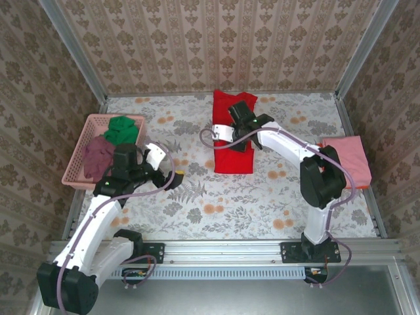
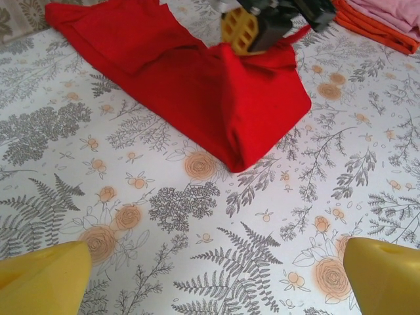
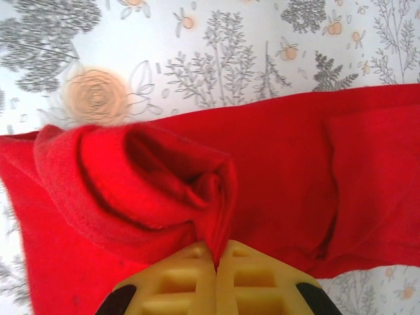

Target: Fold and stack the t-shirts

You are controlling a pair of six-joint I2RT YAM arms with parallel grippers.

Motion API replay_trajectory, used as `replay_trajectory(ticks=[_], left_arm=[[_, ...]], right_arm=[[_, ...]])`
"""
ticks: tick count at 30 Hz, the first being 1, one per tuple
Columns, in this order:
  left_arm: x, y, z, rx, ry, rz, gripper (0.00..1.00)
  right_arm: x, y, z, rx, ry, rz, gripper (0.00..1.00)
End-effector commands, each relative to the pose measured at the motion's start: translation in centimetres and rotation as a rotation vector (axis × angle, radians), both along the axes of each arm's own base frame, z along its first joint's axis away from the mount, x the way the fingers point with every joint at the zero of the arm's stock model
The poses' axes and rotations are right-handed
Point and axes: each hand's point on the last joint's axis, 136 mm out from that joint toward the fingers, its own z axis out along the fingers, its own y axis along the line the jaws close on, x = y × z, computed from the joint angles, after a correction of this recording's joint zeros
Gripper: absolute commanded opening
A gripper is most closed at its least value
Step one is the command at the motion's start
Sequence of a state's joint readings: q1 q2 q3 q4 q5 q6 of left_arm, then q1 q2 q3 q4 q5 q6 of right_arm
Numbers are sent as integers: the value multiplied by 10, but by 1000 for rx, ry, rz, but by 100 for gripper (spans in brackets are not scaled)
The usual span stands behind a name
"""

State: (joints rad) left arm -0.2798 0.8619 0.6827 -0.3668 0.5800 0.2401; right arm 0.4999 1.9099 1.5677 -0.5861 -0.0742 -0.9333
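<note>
Right gripper (image 3: 215, 254) is seen clamped on a raised fold of the red t-shirt (image 3: 289, 164), lying mid-table — folding is judged under way. Left gripper (image 1: 172, 178) is held wide, empty. Next, the fold must be laid over flat.

The right arm (image 1: 283, 142) covers the red shirt's (image 1: 233, 161) middle. Right of that shirt, the arm's elbow hides part of the pink shirt (image 1: 354, 154).

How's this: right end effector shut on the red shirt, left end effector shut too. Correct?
Not quite. The left end effector is open, fingers wide apart over the table, per the left wrist view. The right end effector is shut on the red shirt.
</note>
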Motion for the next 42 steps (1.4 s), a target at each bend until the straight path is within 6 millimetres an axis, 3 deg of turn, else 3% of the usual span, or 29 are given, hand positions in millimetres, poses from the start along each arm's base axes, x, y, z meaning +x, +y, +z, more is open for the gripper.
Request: replay_trajectory(ticks=[1,8,38,39,42], left_arm=[[-4,-4,2,-13,-18,-34,100],[-7,-4,-1,10,-54,-63,100],[-6,-7,-10,1,-8,-59,100],[-6,-7,-10,0,-10,-61,100],[-6,-7,-9,-2,-9,-62,100]], right_arm=[[24,4,8,-7,-44,23,0],[59,0,1,-29,-47,9,0],[122,-11,-46,-72,-79,-77,0],[124,-12,-44,-71,-92,-89,3],[126,-13,-28,-48,-120,-117,42]])
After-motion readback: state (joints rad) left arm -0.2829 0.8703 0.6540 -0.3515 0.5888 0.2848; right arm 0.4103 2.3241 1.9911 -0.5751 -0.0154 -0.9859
